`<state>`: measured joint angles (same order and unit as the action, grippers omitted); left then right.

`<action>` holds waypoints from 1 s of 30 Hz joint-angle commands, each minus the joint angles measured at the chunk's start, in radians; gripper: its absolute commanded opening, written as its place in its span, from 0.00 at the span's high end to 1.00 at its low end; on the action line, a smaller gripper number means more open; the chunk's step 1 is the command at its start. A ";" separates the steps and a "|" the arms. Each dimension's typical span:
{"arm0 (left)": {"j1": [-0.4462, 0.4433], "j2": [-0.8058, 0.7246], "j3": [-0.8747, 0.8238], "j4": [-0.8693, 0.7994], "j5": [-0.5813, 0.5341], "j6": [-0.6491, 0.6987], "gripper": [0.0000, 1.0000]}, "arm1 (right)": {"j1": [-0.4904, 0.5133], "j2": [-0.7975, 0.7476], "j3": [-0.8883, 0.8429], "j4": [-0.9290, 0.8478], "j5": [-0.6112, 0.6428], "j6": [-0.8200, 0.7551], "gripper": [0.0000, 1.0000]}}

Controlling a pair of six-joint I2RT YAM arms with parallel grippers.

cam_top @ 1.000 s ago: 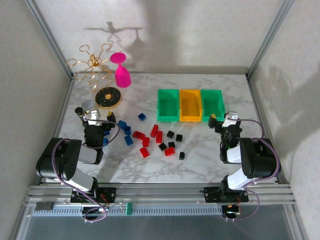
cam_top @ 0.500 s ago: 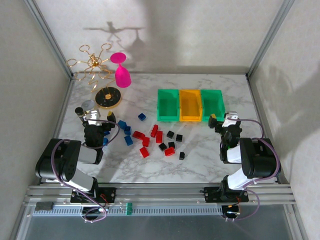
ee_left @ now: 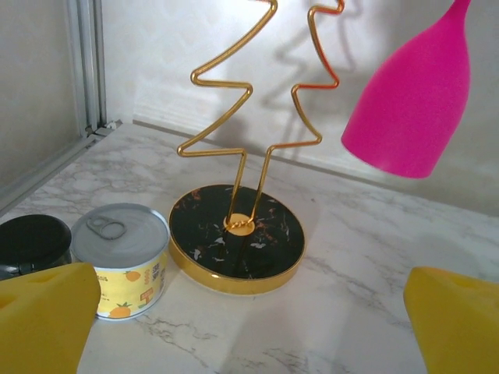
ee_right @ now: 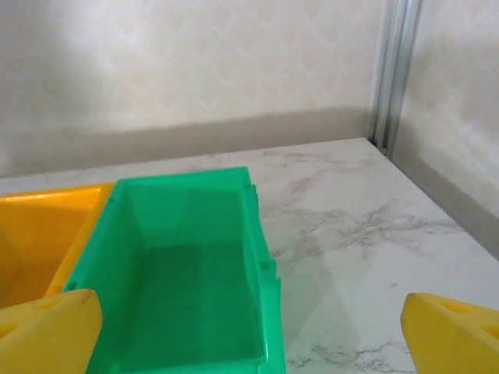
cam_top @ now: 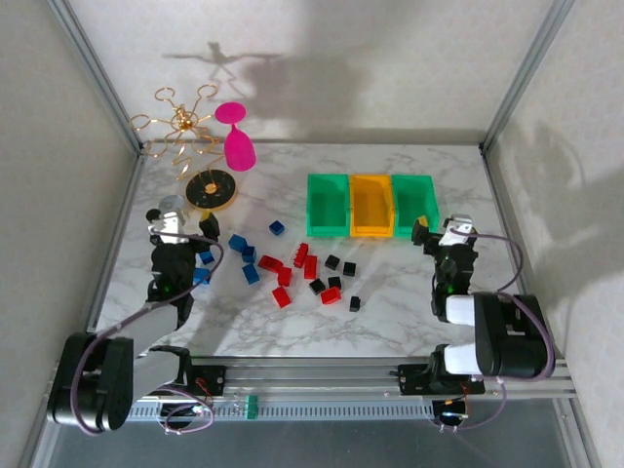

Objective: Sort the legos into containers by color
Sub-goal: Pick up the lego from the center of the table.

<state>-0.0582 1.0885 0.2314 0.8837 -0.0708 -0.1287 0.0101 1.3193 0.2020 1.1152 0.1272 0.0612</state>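
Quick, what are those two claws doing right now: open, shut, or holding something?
Left gripper: open, holding nothing.
Right gripper: open, holding nothing.

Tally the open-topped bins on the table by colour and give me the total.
green bins: 2
orange-yellow bin: 1
Total: 3
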 commanded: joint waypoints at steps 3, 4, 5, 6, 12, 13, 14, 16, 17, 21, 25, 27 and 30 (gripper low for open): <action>-0.003 -0.144 0.021 -0.248 -0.028 -0.090 0.00 | -0.001 -0.165 0.108 -0.316 0.062 0.099 0.01; -0.003 -0.173 0.022 -0.279 -0.029 -0.098 0.01 | -0.003 -0.188 0.121 -0.361 0.061 0.125 0.01; -0.003 -0.207 0.024 -0.314 -0.034 -0.121 0.00 | -0.004 -0.213 0.134 -0.416 0.072 0.174 0.01; -0.003 -0.231 0.029 -0.348 -0.044 -0.147 0.01 | -0.005 -0.233 0.154 -0.485 0.103 0.239 0.01; 0.000 -0.331 0.066 -0.543 -0.099 -0.375 0.00 | -0.025 -0.290 0.280 -0.864 0.045 0.459 0.01; 0.000 -0.340 0.079 -0.599 -0.124 -0.430 0.00 | -0.026 -0.295 0.292 -0.891 -0.001 0.464 0.01; 0.000 -0.343 0.097 -0.651 -0.133 -0.473 0.00 | -0.024 -0.298 0.303 -0.922 -0.036 0.466 0.01; 0.000 -0.341 0.120 -0.701 -0.095 -0.505 0.01 | -0.011 -0.296 0.333 -0.996 -0.074 0.472 0.01; 0.000 -0.339 0.127 -0.716 -0.057 -0.511 0.01 | -0.001 -0.293 0.347 -1.033 -0.090 0.464 0.01; -0.013 -0.347 0.163 -0.792 0.050 -0.532 0.00 | 0.055 -0.277 0.411 -1.197 -0.072 0.448 0.01; -0.083 -0.381 0.187 -0.863 0.100 -0.549 0.01 | 0.115 -0.261 0.434 -1.303 -0.122 0.446 0.01; -0.145 -0.397 0.195 -0.899 0.093 -0.566 0.00 | 0.159 -0.249 0.442 -1.344 -0.130 0.441 0.01; -0.248 -0.402 0.183 -0.913 0.079 -0.615 0.00 | 0.243 -0.228 0.461 -1.403 -0.112 0.443 0.01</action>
<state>-0.2447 0.6979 0.3965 0.0376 -0.0135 -0.6842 0.1997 1.0744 0.6250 -0.1703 0.0265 0.4946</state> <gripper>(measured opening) 0.996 0.988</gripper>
